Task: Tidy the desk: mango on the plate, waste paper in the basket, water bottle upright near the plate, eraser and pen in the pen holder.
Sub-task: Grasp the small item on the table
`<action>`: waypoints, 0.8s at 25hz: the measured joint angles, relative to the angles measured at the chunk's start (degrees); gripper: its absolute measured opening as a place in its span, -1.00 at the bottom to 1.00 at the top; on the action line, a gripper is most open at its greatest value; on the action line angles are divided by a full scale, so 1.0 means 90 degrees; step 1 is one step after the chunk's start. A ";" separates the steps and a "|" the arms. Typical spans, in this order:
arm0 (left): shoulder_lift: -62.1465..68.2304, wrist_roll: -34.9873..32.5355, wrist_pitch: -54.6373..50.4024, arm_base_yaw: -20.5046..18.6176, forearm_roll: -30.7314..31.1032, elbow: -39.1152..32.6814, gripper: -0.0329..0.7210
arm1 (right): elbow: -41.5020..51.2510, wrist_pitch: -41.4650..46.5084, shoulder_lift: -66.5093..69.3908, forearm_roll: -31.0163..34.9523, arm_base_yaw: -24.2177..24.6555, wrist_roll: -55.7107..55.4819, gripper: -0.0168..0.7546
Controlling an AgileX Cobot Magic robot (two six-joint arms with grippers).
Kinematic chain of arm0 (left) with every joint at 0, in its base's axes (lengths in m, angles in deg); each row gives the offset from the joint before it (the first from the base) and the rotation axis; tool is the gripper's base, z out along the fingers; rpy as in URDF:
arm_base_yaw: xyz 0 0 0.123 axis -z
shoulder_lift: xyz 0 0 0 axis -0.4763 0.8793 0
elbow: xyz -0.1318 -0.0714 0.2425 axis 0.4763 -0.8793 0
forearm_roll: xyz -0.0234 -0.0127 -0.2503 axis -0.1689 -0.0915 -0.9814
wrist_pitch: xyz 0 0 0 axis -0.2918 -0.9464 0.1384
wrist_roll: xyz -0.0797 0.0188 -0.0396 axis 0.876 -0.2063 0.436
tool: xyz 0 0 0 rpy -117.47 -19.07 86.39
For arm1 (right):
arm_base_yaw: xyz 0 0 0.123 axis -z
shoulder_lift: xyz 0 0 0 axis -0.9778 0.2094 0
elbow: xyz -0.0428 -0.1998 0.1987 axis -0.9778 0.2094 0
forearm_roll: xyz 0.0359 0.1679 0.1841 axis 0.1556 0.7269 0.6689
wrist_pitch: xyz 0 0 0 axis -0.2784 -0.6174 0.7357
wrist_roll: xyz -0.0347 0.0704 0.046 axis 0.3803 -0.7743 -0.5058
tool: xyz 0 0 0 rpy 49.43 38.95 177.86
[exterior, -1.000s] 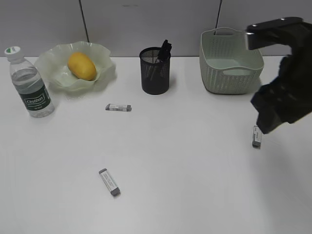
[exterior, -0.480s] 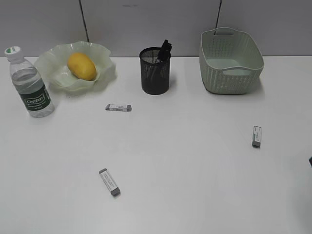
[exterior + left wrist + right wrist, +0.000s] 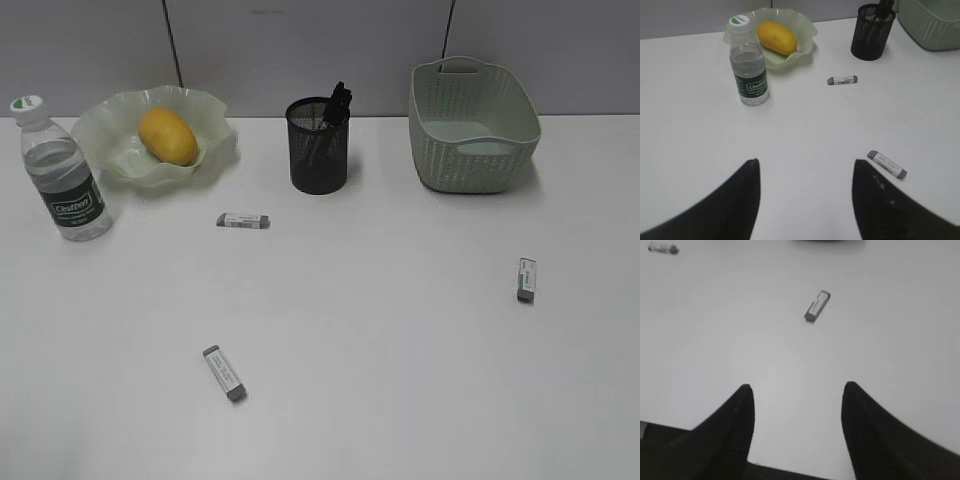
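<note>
left gripper (image 3: pixel 805 170) spread wide, holding nothing, hovering over bare desk (image 3: pixel 800 125); a grey-and-white eraser (image 3: pixel 887 165) lying just beside the right-hand finger, not touching. right gripper (image 3: pixel 796 390) likewise parted wide and empty, above plain tabletop near its front edge, another eraser (image 3: pixel 817 306) lying well ahead of the tips. neither arm visible in the exterior view.

farther out: third eraser (image 3: pixel 243 220) flat on the desk between plate and pen holder, a little nearer the camera. water bottle (image 3: pixel 62 172) standing upright, white cap on, just beside the plate (image 3: pixel 215 140). mango (image 3: pixel 167 135) resting inside that ruffled green dish. pen holder (image 3: pixel 318 150) upright at the back centre, dark pen (image 3: pixel 336 105) poking out of its rim. basket (image 3: pixel 470 150) at the back right, upright; contents not discernible. waste paper not to be made out in any view.
</note>
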 joint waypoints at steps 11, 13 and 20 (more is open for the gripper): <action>0.4377 -0.1932 0.0479 0.0176 -0.1129 0.2295 0.27 | 0.0069 -0.0013 -0.0965 -0.0100 0.0000 -0.0019 0.20; 0.5046 -0.2079 0.0458 0.0444 -0.1136 0.2723 0.27 | 0.0069 -0.0016 -0.0965 -0.0112 0.0000 -0.0019 0.20; 0.6853 -0.1212 -0.0018 0.1616 -0.1128 0.3705 0.27 | 0.0069 -0.0021 -0.0965 -0.0124 0.0000 -0.0019 0.20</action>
